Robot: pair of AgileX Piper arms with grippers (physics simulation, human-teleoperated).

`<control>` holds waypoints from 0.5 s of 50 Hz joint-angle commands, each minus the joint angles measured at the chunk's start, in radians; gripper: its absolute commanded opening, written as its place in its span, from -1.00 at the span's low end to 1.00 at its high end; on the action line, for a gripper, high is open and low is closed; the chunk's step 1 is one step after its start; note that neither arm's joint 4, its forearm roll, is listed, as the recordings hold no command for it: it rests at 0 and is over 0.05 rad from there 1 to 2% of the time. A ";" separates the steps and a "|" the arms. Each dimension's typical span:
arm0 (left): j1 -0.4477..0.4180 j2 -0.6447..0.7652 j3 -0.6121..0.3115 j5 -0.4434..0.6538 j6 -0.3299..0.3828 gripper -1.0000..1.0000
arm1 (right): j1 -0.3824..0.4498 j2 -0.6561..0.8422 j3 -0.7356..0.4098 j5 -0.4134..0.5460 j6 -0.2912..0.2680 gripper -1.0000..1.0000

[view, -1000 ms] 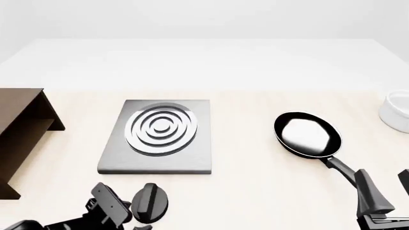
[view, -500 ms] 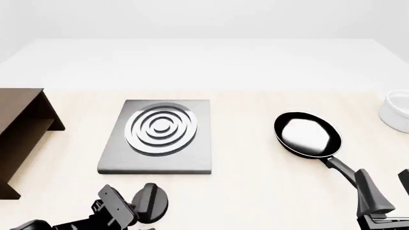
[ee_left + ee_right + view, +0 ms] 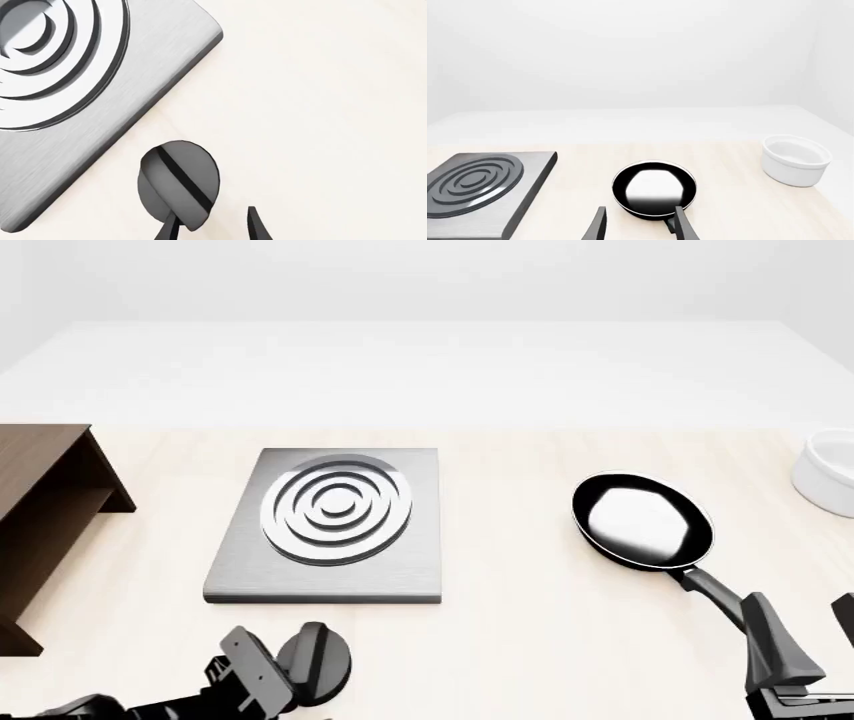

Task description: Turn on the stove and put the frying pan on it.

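The stove (image 3: 400, 570) is a flat grey plate with a ringed burner (image 3: 336, 508) at centre left; it also shows in the left wrist view (image 3: 113, 115). Its black oval knob (image 3: 324, 658) lies on the table in front of it. My left gripper (image 3: 283, 677) is open and sits right at the knob (image 3: 179, 182); one fingertip (image 3: 169, 231) overlaps the knob's near edge and the other stands beside it. The frying pan (image 3: 641, 520) rests on the table at the right, handle (image 3: 710, 590) pointing at my right gripper (image 3: 805, 635). That gripper is open and empty, just in front of the handle end (image 3: 670, 222).
A brown wooden shelf (image 3: 40, 510) stands at the left edge of the table. A white bowl (image 3: 830, 475) sits at the far right, also in the right wrist view (image 3: 795, 159). The stove (image 3: 480, 190) and pan (image 3: 654, 189) lie side by side with bare tabletop between.
My left gripper has slid to the right and closer to the knob, staying open. The right gripper, pan and stove have not moved.
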 commanded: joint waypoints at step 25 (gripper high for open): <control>-0.078 0.120 -0.067 -0.048 -0.021 1.00 | 0.001 -0.001 -0.001 -0.004 0.005 1.00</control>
